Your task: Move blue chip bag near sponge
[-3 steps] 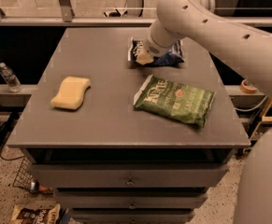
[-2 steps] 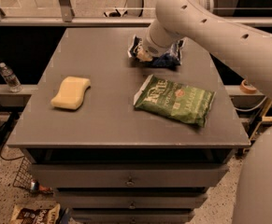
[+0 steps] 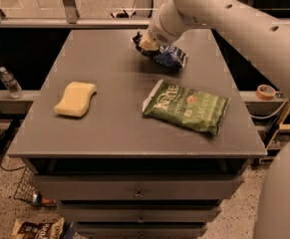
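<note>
- A snack packet is seen on the floor, nearer than the green chip bag and well to its left, below the drawers.
- The green chip bag is laid flat on the grey table, towards the right of the top.
- The sponge is laid flat on the same top, well to the left of the green chip bag and about level with it.
- A roll of tape is seen off the table, just to the right of the green chip bag; a water bottle is stood off the table far to its left, beyond the sponge.
- The blue chip bag is found behind the green chip bag, near it but apart, and well apart from the sponge; its left end is crumpled and raised.
- The gripper is set against that raised left end, behind the green chip bag and slightly to its left. The bag is touched by it, and it is shut, with the bag clamped in it.
- The white arm is stretched in from the right, above and behind the green chip bag.
</note>
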`<state>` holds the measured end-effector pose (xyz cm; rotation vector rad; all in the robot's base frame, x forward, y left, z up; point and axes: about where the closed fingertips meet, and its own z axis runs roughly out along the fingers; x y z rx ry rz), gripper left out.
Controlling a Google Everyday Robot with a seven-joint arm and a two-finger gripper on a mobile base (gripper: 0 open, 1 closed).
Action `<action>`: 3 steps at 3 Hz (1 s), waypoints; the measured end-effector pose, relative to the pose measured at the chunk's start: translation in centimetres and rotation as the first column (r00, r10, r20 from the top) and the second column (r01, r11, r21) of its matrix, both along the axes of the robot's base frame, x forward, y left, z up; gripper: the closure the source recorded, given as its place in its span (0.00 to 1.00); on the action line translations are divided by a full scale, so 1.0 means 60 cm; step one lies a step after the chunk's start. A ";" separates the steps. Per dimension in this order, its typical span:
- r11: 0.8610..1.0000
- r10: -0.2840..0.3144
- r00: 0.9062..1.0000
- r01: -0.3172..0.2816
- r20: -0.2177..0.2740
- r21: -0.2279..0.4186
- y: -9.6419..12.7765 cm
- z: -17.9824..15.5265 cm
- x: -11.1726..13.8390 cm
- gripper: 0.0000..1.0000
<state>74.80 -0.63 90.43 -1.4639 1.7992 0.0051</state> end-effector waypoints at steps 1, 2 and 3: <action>0.993 0.111 0.992 -0.114 0.064 0.036 0.040 0.062 0.001 1.00; 0.963 0.260 0.959 -0.266 0.109 0.047 0.103 0.112 -0.025 1.00; 0.929 0.361 0.925 -0.368 0.120 0.039 0.143 0.135 -0.072 1.00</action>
